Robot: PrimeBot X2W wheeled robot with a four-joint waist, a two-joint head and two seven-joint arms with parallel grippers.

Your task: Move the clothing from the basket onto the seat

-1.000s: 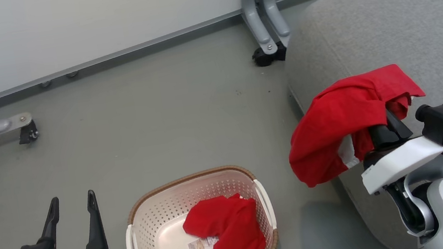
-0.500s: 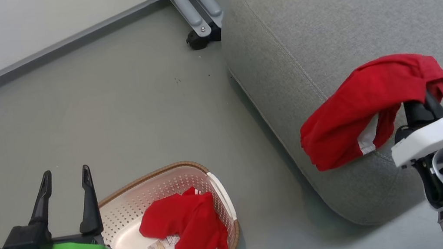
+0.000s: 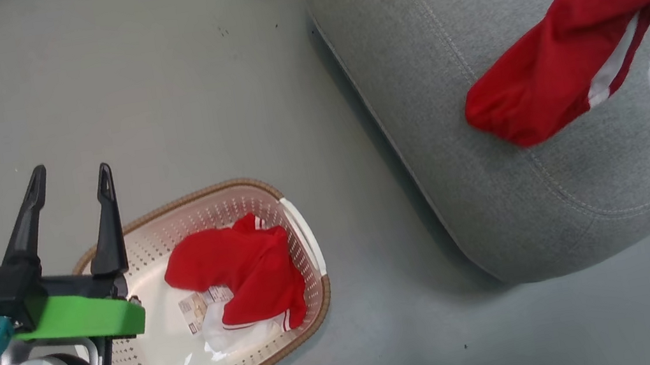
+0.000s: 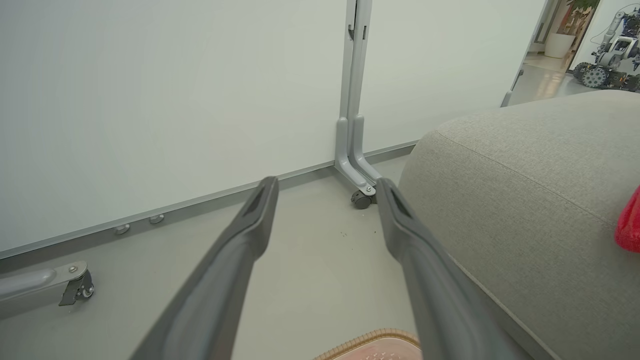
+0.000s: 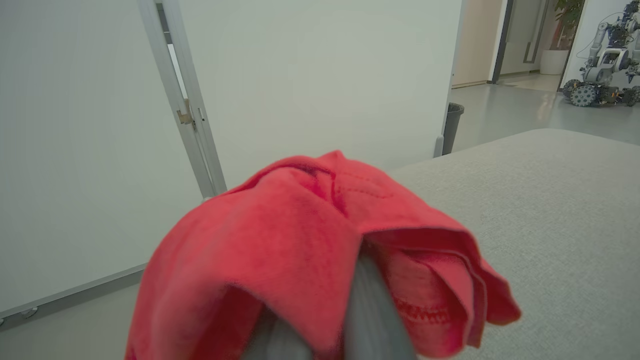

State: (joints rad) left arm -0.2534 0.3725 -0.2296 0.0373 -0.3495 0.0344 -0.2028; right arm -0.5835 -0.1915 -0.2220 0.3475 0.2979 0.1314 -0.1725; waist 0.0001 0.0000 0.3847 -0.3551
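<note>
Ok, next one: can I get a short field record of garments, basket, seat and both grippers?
carried garment: red, draped over the right gripper, above the seat; contact with it unclear
other garment: crumpled in the basket
basket: on the floor, left of the seat
right gripper: shut on carried garment, fingers mostly covered
left gripper: open, empty, over the basket's left rim
progress: one garment out of the basket, one inside

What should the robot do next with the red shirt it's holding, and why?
Probably lower the right pincer a little and open it. The held red garment hangs over the grey seat, so letting go should land it there. A second red garment lies in the basket.
</note>
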